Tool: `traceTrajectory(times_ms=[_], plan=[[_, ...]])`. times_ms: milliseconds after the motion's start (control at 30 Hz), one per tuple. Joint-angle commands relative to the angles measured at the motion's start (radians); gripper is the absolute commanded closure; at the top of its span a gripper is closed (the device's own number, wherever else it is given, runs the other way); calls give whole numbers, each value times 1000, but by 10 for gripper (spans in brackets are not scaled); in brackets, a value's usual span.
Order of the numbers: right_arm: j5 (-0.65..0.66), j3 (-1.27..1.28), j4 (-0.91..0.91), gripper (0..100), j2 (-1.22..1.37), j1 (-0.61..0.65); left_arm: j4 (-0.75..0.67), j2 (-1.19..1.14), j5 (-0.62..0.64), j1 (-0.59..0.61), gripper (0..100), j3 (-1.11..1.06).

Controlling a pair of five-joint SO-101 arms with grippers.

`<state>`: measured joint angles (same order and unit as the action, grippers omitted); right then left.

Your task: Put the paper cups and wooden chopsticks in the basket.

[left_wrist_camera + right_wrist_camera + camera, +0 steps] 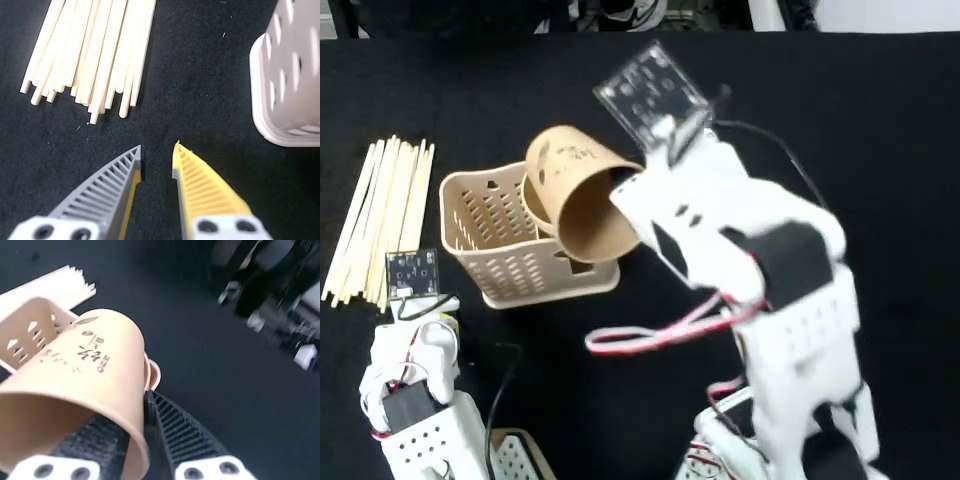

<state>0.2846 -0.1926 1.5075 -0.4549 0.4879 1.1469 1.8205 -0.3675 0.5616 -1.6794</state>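
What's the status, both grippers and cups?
Right gripper shut on paper cup rim, cup tilted over basket. Second cup already inside basket. Left gripper open, empty, near chopsticks on the table. Nothing blocking basket.

Tilted paper cup [582, 190] above beige basket [510, 262]; chopsticks [380, 215] bundled beside.

Black tabletop [880, 120] under me, matte, a few lint specks, spans the whole width. Past its far edge a thin strip of room: dark shapes [450, 12], pale wall patch [890, 12] at one corner. From my right wrist, blurred dark clutter [270, 285] with pale spots beyond the tabletop.
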Motion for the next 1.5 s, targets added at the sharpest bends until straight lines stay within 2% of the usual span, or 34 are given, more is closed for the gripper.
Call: traceTrajectory(times_ms=[0,133,333,433,633,700,767,867,1067,1233,1467], plan=[[-14,-160,92,983,107,12,-8,3,-6,-7,887,-19],[-14,-292,172,952,228,12,-8,3,-6,-7,887,-19],[-11,-456,224,719,343,12,-8,3,-6,-5,887,-19],[-8,-519,224,655,372,14,-8,3,-6,-5,887,-19],[-5,-558,216,701,386,17,-8,3,-6,-5,887,-19],[-3,-553,222,791,381,17,-8,3,-6,-5,887,-19],[-2,-552,236,975,381,17,-8,3,-6,-5,887,-19],[18,-527,244,970,380,18,-8,3,-6,-5,887,-19],[26,-349,138,986,343,18,-8,3,-6,-4,887,-19],[51,-44,-54,986,97,54,-8,3,-6,-4,887,-19],[81,684,-575,986,-325,100,-8,3,-6,-2,887,-19]])
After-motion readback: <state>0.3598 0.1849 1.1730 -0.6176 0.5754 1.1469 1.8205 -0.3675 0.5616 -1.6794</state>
